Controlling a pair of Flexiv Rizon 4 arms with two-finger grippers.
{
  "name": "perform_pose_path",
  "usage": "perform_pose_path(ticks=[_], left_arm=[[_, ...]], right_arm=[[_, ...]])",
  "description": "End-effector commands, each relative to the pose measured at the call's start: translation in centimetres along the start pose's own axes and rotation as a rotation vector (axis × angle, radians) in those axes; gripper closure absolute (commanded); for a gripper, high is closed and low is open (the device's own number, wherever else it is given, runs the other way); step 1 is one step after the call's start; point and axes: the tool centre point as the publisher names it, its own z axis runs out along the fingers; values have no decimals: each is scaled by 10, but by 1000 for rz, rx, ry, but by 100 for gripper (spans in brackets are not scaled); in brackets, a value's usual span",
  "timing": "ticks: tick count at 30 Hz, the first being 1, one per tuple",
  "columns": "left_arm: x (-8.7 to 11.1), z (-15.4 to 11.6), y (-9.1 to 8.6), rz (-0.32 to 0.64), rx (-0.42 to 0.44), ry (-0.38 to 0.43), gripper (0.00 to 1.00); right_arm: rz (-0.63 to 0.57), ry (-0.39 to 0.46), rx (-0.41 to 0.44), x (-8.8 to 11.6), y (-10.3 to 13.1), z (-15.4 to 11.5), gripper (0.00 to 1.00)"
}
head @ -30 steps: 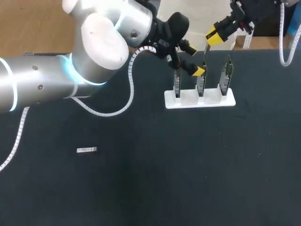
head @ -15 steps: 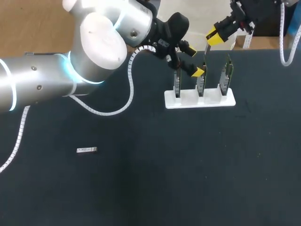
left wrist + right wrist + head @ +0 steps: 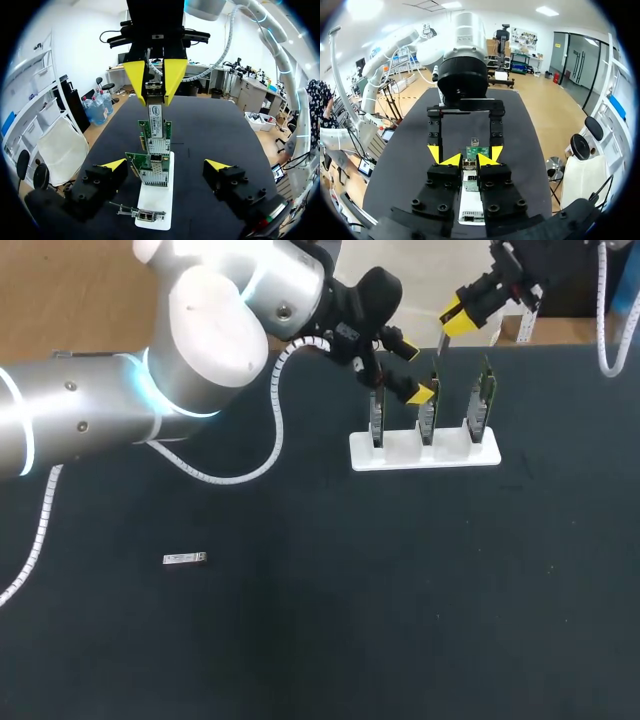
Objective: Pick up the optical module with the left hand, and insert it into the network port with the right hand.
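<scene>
My right gripper [image 3: 456, 318] is shut on a slim silver optical module [image 3: 438, 348] that hangs down over the middle of three green network cards [image 3: 428, 412]. The cards stand upright in a white holder [image 3: 425, 454] at the back of the table. In the left wrist view the module [image 3: 155, 116] is still above the card's port [image 3: 157, 144], with a gap between them. My left gripper [image 3: 413, 368] is open and holds nothing, its fingers on either side of the cards just behind the holder. A second module [image 3: 185, 558] lies flat on the mat, front left.
The black mat [image 3: 400, 590] covers the table. My big left arm [image 3: 200, 350] stretches across the back left, with its white cable [image 3: 255, 465] looping down onto the mat near the holder.
</scene>
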Motion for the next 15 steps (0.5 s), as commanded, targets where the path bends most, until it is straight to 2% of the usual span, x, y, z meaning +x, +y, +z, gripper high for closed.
perform_pose_path(ticks=[1,15], left_arm=[[-1,1,1,-1,1,4,0],[-1,1,1,-1,1,4,0]], right_arm=[[-2,15,2,-1,0,6,100],[14,94,9,8,0,21,100]])
